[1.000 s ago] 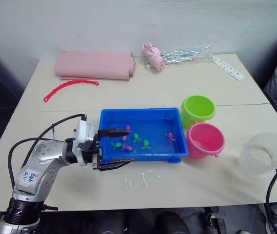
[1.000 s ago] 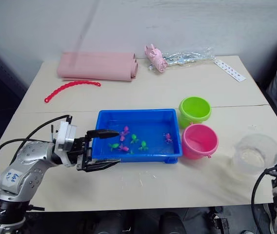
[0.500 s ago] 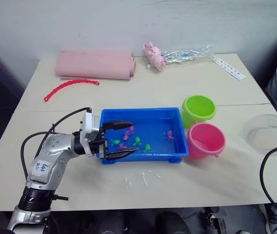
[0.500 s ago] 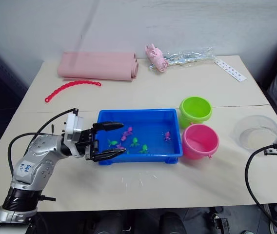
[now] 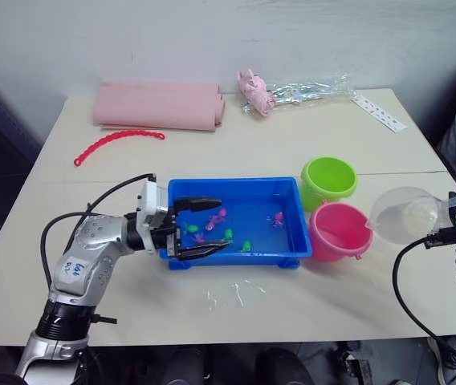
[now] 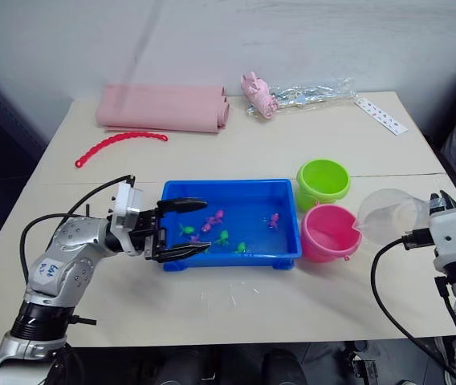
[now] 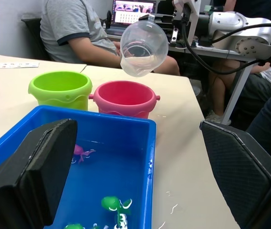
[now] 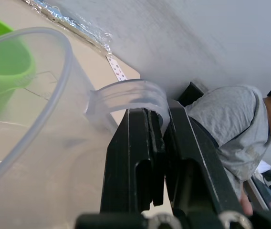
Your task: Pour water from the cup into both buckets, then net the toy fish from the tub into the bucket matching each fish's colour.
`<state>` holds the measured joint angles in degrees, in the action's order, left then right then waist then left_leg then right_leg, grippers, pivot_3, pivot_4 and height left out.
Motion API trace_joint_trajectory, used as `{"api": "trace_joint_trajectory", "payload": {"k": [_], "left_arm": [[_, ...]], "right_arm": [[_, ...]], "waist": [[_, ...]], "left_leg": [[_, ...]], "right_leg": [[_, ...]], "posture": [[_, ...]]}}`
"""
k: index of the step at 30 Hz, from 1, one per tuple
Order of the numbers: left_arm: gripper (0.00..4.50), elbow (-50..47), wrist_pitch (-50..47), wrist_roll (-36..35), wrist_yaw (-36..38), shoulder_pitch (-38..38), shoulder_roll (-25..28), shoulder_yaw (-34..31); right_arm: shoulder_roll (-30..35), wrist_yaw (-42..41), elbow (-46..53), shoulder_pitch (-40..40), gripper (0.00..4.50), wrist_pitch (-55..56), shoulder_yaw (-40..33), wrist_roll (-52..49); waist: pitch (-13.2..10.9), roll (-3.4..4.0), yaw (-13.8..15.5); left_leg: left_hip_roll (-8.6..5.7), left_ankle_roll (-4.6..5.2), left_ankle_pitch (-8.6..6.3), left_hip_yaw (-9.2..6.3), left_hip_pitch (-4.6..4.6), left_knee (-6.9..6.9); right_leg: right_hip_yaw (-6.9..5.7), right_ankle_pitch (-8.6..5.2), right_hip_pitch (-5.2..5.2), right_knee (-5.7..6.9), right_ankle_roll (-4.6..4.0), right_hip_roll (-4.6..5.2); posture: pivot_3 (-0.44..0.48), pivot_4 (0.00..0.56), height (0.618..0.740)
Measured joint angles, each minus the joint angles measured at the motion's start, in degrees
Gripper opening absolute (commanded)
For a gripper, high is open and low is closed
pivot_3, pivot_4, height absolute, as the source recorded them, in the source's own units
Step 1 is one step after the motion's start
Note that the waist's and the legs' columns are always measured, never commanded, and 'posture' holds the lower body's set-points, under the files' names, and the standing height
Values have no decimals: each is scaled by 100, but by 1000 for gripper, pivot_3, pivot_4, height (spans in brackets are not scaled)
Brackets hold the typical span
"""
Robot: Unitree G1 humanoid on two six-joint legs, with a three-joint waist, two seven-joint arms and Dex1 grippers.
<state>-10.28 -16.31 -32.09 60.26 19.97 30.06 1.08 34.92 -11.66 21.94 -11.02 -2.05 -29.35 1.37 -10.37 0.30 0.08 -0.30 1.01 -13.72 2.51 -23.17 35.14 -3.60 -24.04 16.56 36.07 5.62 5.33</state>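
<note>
Right gripper (image 8: 157,143) has its two black fingers closed on the handle of the clear plastic measuring cup (image 6: 390,215), held tilted in the air just beside the round pink plastic bucket (image 6: 328,232), spout toward it. Round lime green plastic bucket (image 6: 323,181) stands touching the pink one, behind it. Left gripper (image 6: 186,228) jaws wide apart, holding nothing, fingers straddling the left end of the shallow bright blue plastic tub (image 6: 280,188). Tiny green and pink toy fish (image 6: 223,236) lie inside the tub.
</note>
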Motion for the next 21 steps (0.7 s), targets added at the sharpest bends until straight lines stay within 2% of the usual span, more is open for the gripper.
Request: {"api": "trace_joint_trajectory", "payload": {"k": [21], "left_arm": [[4500, -13, 3, 114, -95, -9, -96, 37]], "right_arm": [[10, 118, -441, 419, 60, 838, 390, 1224]], "waist": [[0, 0, -7]], "left_leg": [[0, 0, 2, -1, 0, 1]], "right_leg": [[0, 0, 0, 3, 0, 0]], "posture": [[0, 150, 740]]}}
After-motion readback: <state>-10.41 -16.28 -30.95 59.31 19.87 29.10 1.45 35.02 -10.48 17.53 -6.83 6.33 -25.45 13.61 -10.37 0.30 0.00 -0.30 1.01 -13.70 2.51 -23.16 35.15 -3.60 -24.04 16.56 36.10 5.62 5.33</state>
